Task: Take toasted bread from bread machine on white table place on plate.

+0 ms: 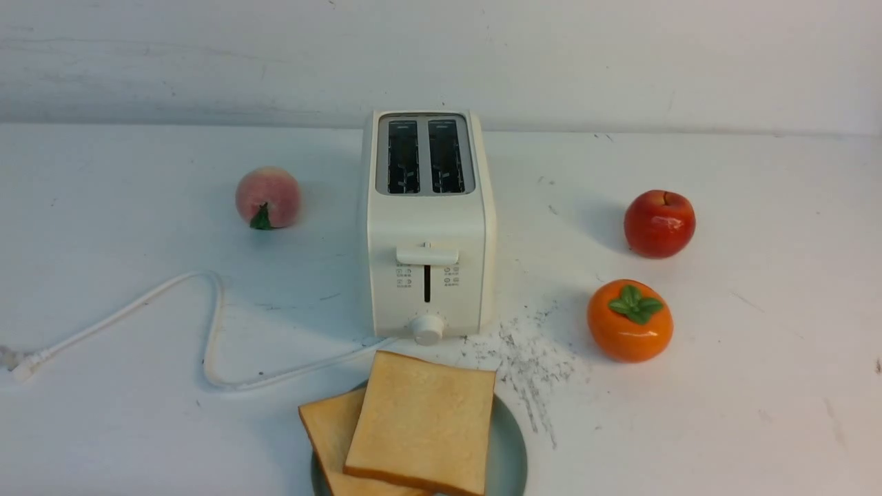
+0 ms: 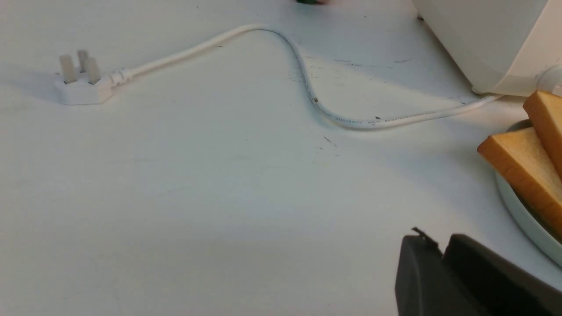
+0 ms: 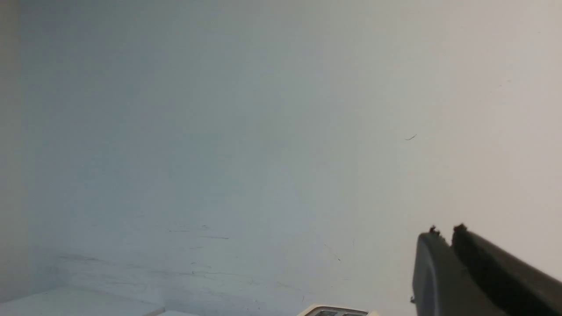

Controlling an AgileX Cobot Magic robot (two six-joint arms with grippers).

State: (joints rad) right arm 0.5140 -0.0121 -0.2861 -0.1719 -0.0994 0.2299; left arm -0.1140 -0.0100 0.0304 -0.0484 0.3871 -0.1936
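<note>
The table (image 1: 744, 427) is under the left fingers (image 2: 439, 252), and if that arm swings low on its way back, it could drag the cord or bump the plate and make the bread slide. The toaster (image 1: 427, 227) is well apart from the left fingers, and the right fingers (image 3: 450, 250) point past it at the wall (image 3: 263, 131). I see no bread sticking out of its two slots. The plate (image 1: 508, 441) is nearer the left fingers than the toaster is, but not touching them. It holds both slices, the top one (image 1: 424, 420) lying partly on the low one (image 1: 331, 420). Both poke out over the rim, so a knock could tip one off. The job looks done, I think. The persimmon (image 1: 630, 334), apple (image 1: 659, 224) and peach (image 1: 267, 198) are away from the left fingers, and so is the thin cord (image 1: 210, 337). Each pair of fingers is together, with nothing in it.
</note>
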